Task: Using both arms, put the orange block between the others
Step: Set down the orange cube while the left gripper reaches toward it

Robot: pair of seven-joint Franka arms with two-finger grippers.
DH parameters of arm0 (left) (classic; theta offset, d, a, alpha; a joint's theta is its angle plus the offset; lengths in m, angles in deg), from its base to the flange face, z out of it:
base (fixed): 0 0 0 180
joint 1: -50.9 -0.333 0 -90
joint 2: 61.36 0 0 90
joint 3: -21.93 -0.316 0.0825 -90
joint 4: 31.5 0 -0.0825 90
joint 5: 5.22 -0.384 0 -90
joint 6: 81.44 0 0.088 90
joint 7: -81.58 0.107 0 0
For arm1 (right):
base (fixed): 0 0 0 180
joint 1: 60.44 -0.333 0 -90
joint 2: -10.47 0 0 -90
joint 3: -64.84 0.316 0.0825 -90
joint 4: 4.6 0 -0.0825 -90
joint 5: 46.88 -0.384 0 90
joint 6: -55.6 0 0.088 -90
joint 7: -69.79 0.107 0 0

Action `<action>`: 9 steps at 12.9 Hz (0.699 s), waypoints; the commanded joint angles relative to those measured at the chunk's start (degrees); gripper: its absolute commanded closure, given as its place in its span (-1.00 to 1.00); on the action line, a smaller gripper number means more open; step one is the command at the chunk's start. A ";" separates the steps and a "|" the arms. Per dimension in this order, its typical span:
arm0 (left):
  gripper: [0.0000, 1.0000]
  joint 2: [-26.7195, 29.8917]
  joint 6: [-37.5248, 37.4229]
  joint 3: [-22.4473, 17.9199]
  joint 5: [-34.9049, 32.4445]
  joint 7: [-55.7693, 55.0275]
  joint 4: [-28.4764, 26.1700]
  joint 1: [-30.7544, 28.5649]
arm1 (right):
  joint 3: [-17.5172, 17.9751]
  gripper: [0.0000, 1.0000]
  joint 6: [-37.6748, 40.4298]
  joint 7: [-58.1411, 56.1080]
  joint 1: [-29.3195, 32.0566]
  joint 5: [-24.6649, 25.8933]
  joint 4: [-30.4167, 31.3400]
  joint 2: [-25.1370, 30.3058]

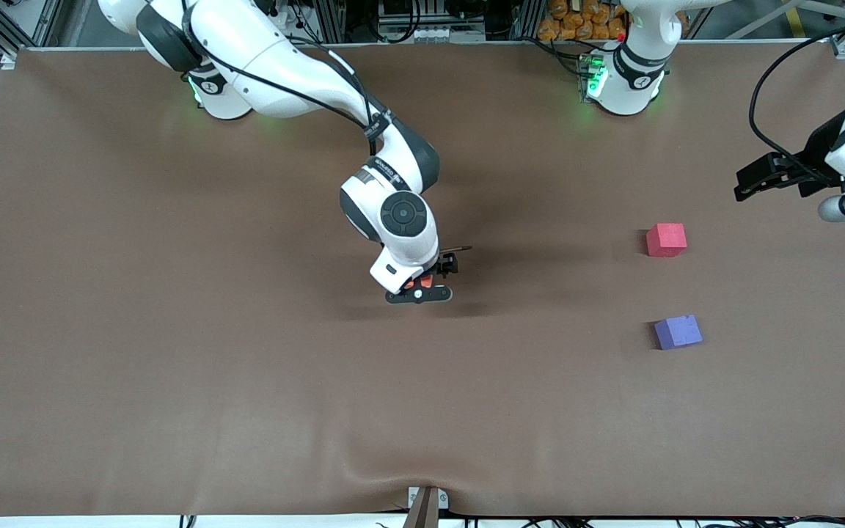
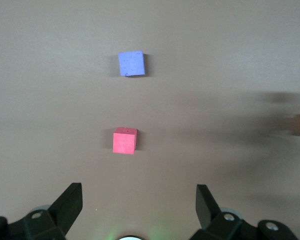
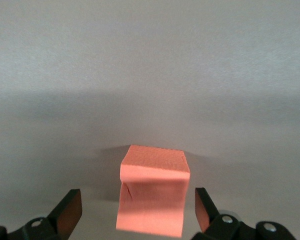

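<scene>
The orange block (image 3: 152, 195) is sitting on the brown table (image 1: 173, 367) mid-table, between the spread fingers of the right gripper (image 1: 421, 287), which is gripping nothing. From the block, the red-pink cube (image 1: 666, 240) and purple-blue cube (image 1: 678, 331) are lying out toward three o'clock in the front view. There the left gripper (image 2: 139, 206) is hanging wide open and empty over the table near them, making the left arm the nearer one for the final placement.

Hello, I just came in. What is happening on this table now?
The right gripper is down at mid-table, jaws open around the small orange foam cube, which sits on the brown table. The left gripper is open and moving above the table's left-arm end, over the red-pink cube and purple-blue cube. Nothing is between those two.
</scene>
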 commanded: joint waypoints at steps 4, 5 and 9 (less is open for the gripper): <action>-1.00 -4.44 5.58 4.26 -0.40 -11.89 0.45 7.32 | 0.01 -1.00 12.19 -7.38 8.82 0.44 1.17 9.48; -1.00 -5.67 6.90 4.26 -0.23 -14.43 1.14 9.25 | -0.07 -1.00 13.86 -11.00 12.06 0.53 1.34 10.28; -1.00 -15.59 8.66 4.17 -1.28 -23.57 8.08 20.67 | -0.25 -1.00 14.32 -19.81 24.37 1.05 7.39 16.42</action>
